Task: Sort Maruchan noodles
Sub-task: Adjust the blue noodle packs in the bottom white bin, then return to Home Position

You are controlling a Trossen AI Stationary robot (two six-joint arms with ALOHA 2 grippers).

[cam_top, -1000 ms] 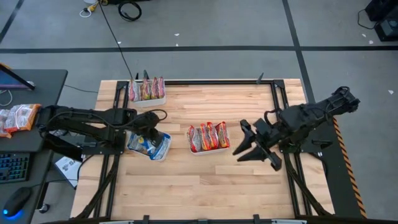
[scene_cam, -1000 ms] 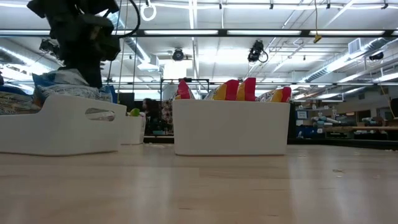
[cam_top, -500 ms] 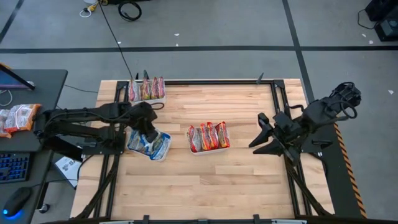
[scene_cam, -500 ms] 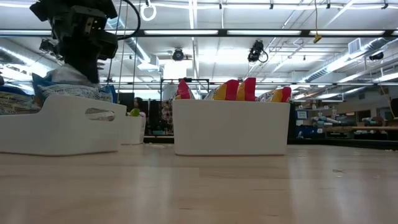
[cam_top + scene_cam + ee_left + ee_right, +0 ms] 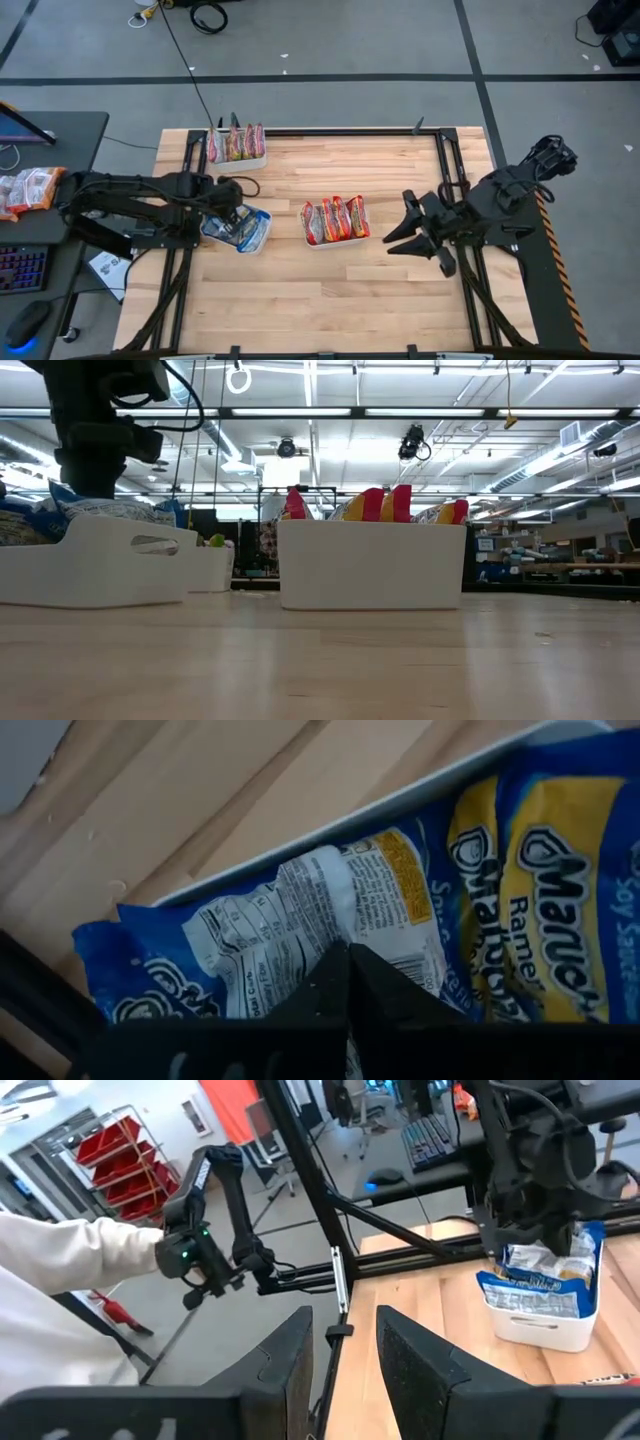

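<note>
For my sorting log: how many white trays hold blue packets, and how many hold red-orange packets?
Blue packets: 1, the left tray
Red-orange packets: 2, the middle tray and the far tray
Total: 3 trays

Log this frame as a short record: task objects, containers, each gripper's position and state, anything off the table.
noodles: Maruchan noodles sorted by kind into trays
middle tray: red-orange and yellow-orange packets, standing on edge
left tray: blue-and-yellow packets
far tray: reddish packets on edge
left gripper: over the left tray, fingers together, tips at a blue packet; grip unclear
right gripper: open, empty, above bare table right of the middle tray
off table: more packets on the side desk at left
</note>
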